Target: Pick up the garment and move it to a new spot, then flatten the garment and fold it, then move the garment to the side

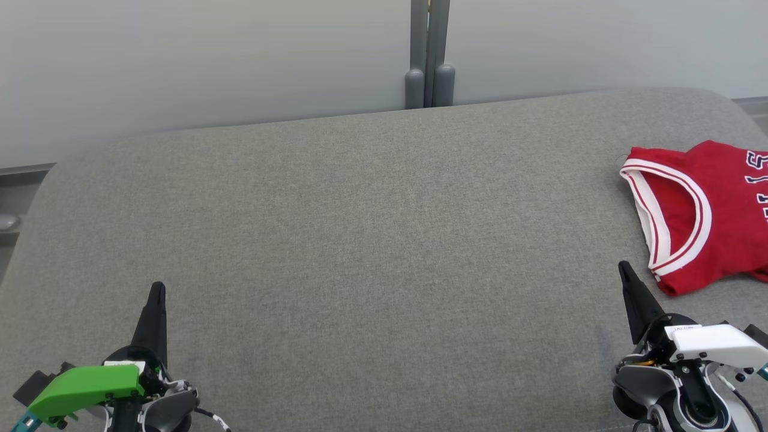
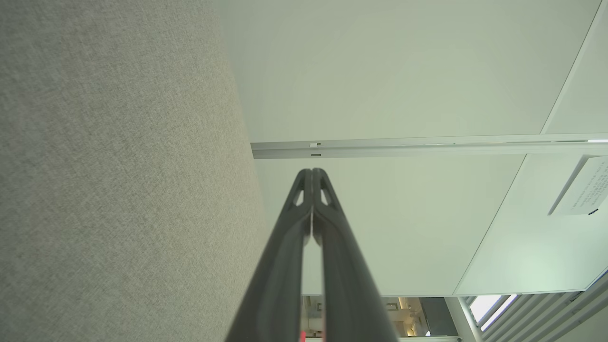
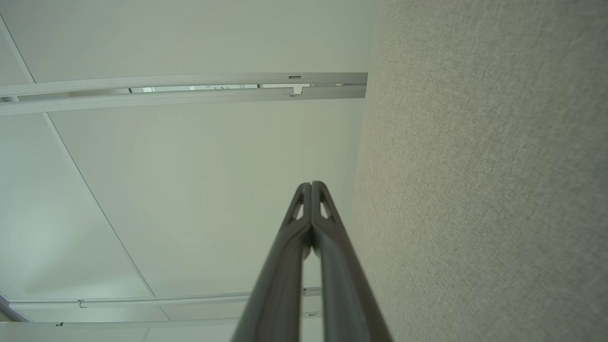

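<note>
While garment (image 1: 723, 186) lies rightward, left fingers (image 1: 156, 318), right fingers (image 1: 637, 303), both pressed together

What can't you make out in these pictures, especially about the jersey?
Red jersey: head view, the picture's right edge cuts off most of it, so its full lettering and overall shape cannot be told.
Wall notice: left wrist view, its print is too small to read.

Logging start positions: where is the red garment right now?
In the head view the red garment lies at the far right of the grey cushion, just beyond the right gripper.
</note>
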Available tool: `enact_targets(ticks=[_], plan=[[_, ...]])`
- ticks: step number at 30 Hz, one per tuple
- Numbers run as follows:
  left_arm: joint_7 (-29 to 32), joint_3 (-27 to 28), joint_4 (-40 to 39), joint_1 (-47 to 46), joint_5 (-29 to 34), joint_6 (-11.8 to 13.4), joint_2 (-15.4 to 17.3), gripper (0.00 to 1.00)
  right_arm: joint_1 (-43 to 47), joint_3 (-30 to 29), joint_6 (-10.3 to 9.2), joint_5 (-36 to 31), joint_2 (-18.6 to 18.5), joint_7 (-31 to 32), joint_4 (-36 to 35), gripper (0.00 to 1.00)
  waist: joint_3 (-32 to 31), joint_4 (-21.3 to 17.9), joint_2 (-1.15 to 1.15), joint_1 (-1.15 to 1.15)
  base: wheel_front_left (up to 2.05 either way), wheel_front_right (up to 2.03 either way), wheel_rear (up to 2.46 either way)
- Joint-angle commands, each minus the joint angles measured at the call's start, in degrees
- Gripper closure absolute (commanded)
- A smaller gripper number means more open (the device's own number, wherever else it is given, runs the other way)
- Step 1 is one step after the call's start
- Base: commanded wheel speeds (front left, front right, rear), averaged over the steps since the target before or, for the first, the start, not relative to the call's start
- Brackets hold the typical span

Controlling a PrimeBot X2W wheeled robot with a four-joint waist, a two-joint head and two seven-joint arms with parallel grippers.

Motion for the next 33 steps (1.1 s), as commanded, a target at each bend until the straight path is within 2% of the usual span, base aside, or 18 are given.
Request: enact_targets(ticks=[1, 33], plan=[[0.19, 0.13, -0.18, -0.82, -0.02, -0.32, 0.4, 1.0, 0.44, -0.09, 0.01, 0.41, -0.26, 0.2, -0.27, 1.0, 0.0, 0.0, 0.0, 0.0, 0.0, 0.0, 0.0], [0.19, 0.12, -0.19, -0.81, -0.02, -0.32, 0.39, 1.0, 0.44, -0.08, 0.01, 0.37, -0.26, 0.19, -0.27, 1.0, 0.0, 0.0, 0.0, 0.0, 0.0, 0.0, 0.0]])
